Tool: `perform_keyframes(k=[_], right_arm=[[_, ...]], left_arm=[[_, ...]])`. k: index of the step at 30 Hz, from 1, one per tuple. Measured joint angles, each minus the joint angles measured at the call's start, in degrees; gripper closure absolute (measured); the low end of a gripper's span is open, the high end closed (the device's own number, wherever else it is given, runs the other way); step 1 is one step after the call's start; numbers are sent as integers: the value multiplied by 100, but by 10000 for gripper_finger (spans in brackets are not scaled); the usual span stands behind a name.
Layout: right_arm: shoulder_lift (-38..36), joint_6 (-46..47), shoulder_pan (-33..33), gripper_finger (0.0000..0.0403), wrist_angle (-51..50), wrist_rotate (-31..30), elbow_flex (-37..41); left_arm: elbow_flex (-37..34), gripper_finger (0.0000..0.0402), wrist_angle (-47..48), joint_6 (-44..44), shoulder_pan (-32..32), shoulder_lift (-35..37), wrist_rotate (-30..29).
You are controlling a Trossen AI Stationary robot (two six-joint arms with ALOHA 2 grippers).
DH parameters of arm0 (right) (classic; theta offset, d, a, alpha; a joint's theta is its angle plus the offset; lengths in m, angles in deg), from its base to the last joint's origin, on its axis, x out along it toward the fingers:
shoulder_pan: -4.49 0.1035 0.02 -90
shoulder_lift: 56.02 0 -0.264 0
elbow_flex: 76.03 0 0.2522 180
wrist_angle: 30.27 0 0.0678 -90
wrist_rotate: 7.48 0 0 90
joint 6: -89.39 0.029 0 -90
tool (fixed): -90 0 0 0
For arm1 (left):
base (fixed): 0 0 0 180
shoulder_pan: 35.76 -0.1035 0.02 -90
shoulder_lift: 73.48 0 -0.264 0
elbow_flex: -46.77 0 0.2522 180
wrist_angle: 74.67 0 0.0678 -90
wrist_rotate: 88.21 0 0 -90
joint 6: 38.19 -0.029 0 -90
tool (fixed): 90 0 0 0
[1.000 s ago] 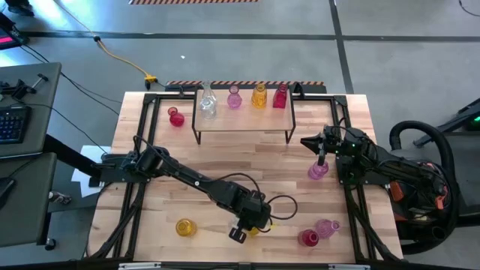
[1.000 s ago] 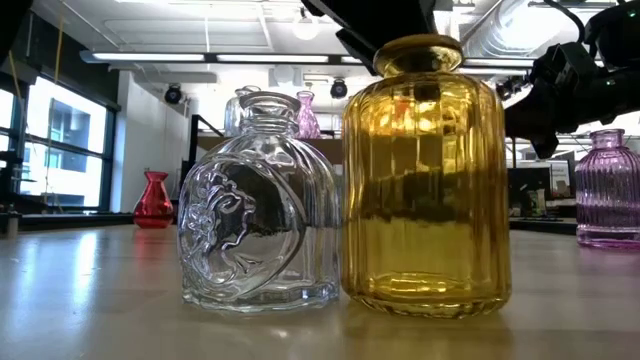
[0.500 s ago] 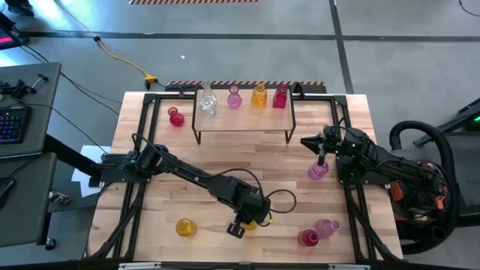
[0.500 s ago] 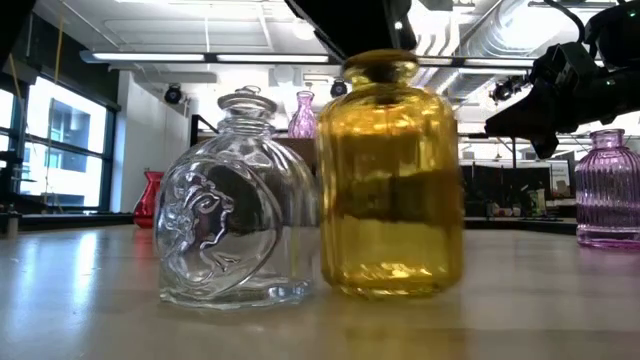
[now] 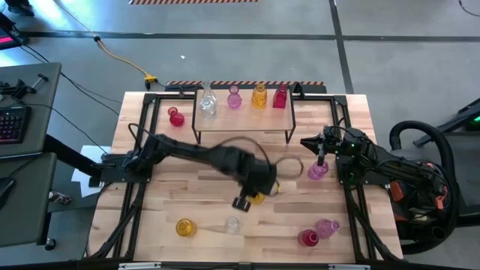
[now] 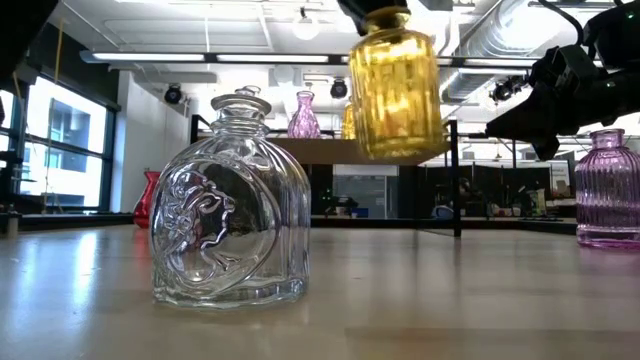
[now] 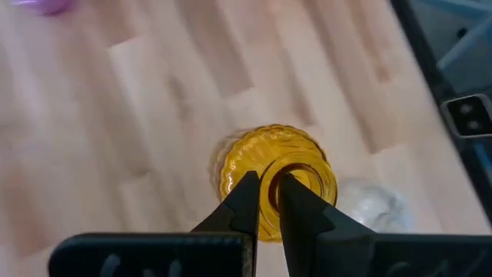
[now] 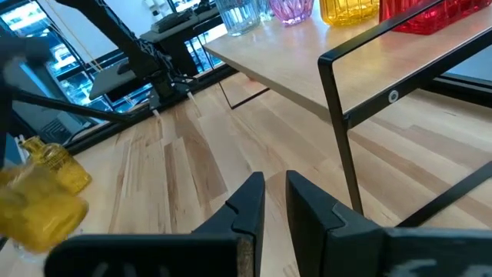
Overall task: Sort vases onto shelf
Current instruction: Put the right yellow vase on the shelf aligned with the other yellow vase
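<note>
Vases were spread over your surface (image 5: 150, 210), and four of them already stood in a row on the shelf (image 5: 244, 120) near the far edge: a clear vase (image 5: 207, 103), a pink one (image 5: 234, 98), an amber one (image 5: 259, 96) and a red one (image 5: 280, 97). Your left gripper (image 7: 264, 187) was closed on the neck of an amber-yellow vase (image 5: 260, 195), one finger inside the mouth and one outside. In the low view that vase hung clear of the surface, roughly over the middle. Below it, near the front edge, the embossed clear vase (image 6: 228, 222) stood upright and alone, with a yellow vase (image 5: 184, 226) just beside it toward the left edge.

Your right gripper (image 8: 274, 185) had its fingers nearly together with nothing between them, pointing nearly level toward the middle and the shelf, with a purple vase (image 5: 318, 170) off to its side near the right edge. A small red vase (image 5: 175, 117) stood by the shelf toward the far left corner. Near the front right corner, a magenta vase (image 5: 308, 238) and a pink-purple vase (image 5: 327, 227) sat touching or nearly so.
</note>
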Motion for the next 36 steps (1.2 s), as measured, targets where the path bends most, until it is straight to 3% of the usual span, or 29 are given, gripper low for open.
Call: perform_keyframes(k=[7,16,26,36], right_arm=[[0,0,-2,366,-9,0,0],[11,0,-1,366,-60,0,0],[9,0,-2,366,-86,0,0],[11,0,0,366,-173,0,0]], left_arm=[[759,382,923,-608,-783,4,0],[725,381,1524,-1579,-1724,179,15],[754,380,1508,-2045,-2000,424,-56],[749,380,939,-2211,-2263,699,-599]])
